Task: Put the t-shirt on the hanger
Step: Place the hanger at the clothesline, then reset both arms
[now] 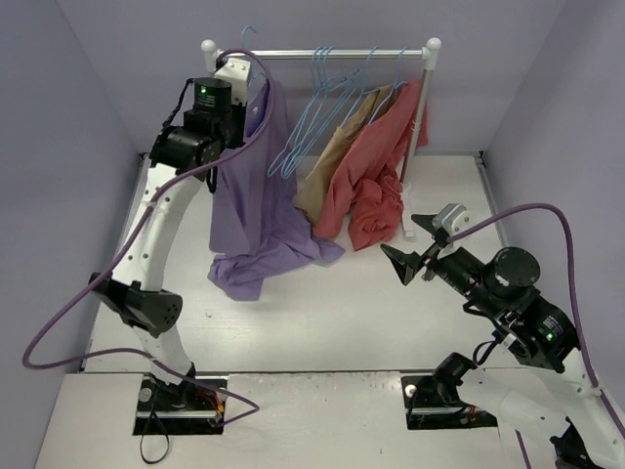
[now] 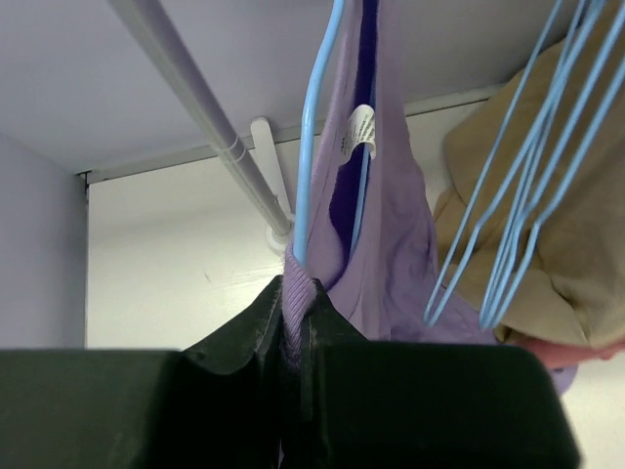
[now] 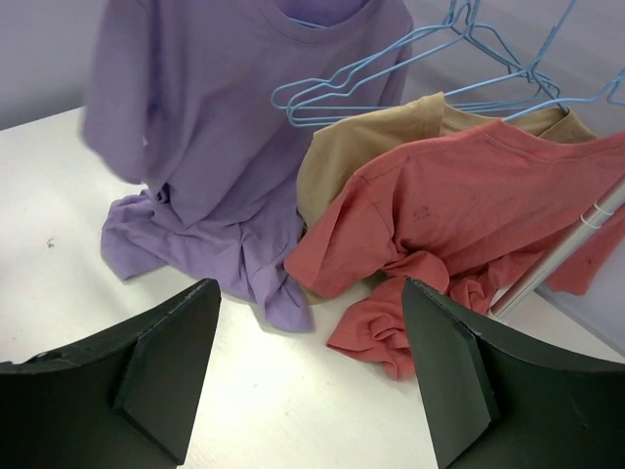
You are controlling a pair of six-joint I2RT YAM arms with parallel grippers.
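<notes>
The lavender t-shirt point(image 1: 252, 200) hangs at the left end of the rail, and its lower part is bunched on the table. A light-blue hanger point(image 2: 311, 127) runs up through its neck, with the hook point(image 1: 245, 39) near the rail. My left gripper point(image 1: 252, 98) is raised at the collar. In the left wrist view it point(image 2: 291, 318) is shut on the ribbed collar point(image 2: 296, 283). My right gripper point(image 1: 405, 241) is open and empty, high over the table to the right of the garments. In the right wrist view it point(image 3: 311, 337) faces the t-shirt point(image 3: 215, 127).
A clothes rail point(image 1: 322, 54) on white posts point(image 1: 418, 127) carries several empty light-blue hangers point(image 1: 317, 107). A tan-brown garment point(image 1: 337, 147) and a brick-red garment point(image 1: 376, 181) hang beside them and spill onto the table. Purple walls stand on three sides.
</notes>
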